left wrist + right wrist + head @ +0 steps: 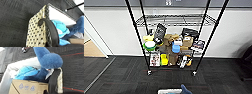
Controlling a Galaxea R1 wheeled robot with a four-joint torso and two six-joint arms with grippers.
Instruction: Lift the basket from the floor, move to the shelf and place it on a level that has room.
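Small cream perforated basket [36,35] sits low, near dark charcoal carpet floor [121,75]. Left fingers [50,28] hooked over rim; right fingers [53,79] likewise. Blue plush toy [47,58], cardboard box [27,86] inside. Ahead: tall black wire shelf [176,37], top visible level [174,20] bare, offering room.

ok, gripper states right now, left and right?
Left: finger hooked over the basket rim; open or shut cannot be told.
Right: finger at the basket's other wall; cannot be told.

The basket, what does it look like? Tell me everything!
The basket is cream, with woven-look sides full of little dark holes and a pale rim. It stands over the dark carpet, in front of the rack. Inside sit blue plush toys and a brown cardboard box. A dark curved robot part hooks over its rim.
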